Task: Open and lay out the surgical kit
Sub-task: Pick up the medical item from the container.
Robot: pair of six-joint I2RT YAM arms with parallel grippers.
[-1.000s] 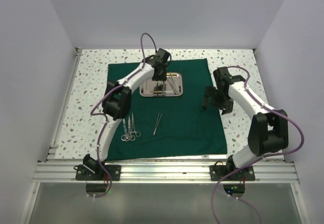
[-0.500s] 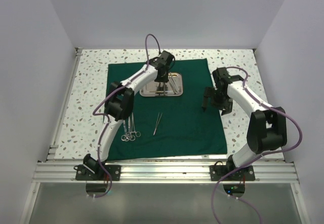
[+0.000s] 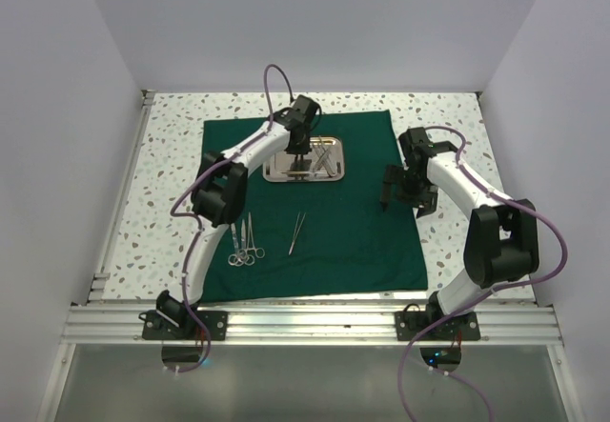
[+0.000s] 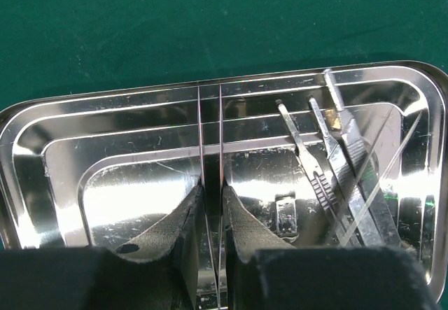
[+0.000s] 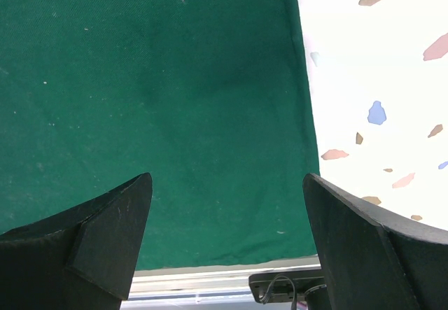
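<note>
Reaching into the small shiny rectangular steel tray point(image 4: 105, 124), the left gripper point(image 4: 212, 194) pinches slim silver twin-bladed tweezers point(image 4: 200, 128) between its pads. Silver ridged forceps point(image 4: 350, 159) lie at the tray's right end. Slim silver scissors point(image 3: 243, 241) rest on the large dark green cloth point(image 3: 362, 231) under the tray. Over the cloth's right edge, the right gripper point(image 5: 225, 184) hovers with its fingers spread wide.

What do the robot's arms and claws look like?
The left arm and right arm are smooth white tubes with chunky black joints. A thin purple cable loops along each one, and the bases are black. The left claw and right claw each have two black, wedge-shaped fingers.
</note>
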